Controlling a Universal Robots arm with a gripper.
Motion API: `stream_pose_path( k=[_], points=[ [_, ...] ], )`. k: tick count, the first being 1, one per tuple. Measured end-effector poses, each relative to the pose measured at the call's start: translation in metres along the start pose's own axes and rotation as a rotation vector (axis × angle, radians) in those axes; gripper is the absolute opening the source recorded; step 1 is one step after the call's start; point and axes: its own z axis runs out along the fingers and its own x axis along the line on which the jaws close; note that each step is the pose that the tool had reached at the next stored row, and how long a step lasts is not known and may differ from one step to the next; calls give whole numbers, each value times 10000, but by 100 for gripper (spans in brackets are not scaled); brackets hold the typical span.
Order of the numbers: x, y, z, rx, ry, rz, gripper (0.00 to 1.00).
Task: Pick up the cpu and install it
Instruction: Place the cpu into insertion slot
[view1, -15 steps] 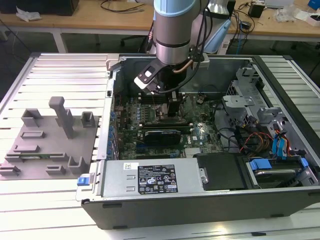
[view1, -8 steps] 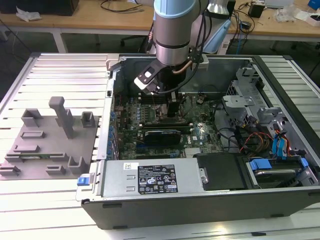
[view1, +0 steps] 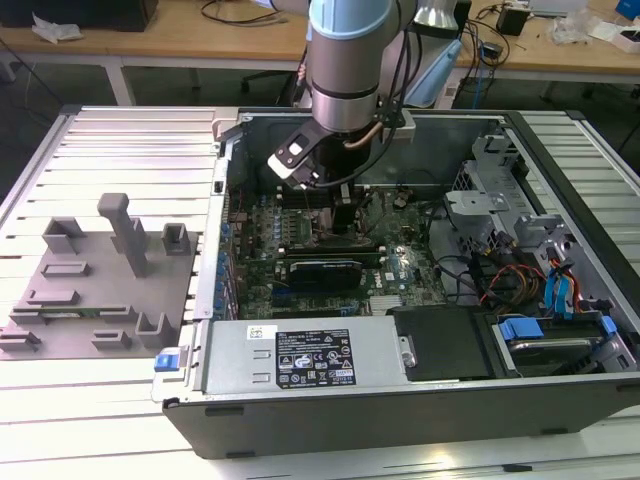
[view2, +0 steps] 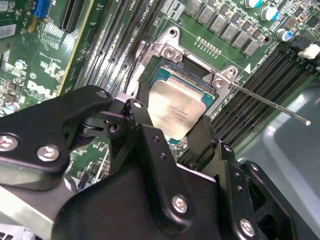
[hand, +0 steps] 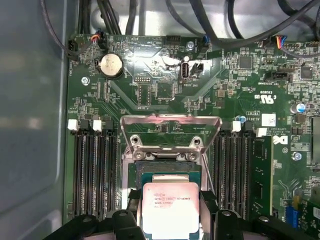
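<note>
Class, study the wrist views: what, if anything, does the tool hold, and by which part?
The tool holds the cpu by two opposite side edges, its silvery top left bare, at the open socket frame.

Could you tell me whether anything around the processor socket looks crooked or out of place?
Nothing stands out: in the first wrist view the cpu is lined up square with the socket frame, and its hinged cover plate stands open.
</note>
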Motion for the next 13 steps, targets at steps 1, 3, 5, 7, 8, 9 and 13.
stream_pose_path(
  k=[1,3,5,7,8,9,13],
  points=[
    [6,1,9,33,0,2,55],
    [9,9,23,52,0,1,55],
    [9,22,38,61,1,2,55],
    [10,22,60,62,1,-2,55],
    [10,22,71,62,3,-31,55],
    [12,22,75,61,4,-57,55],
    [15,22,91,61,5,-90,55]
  ],
)
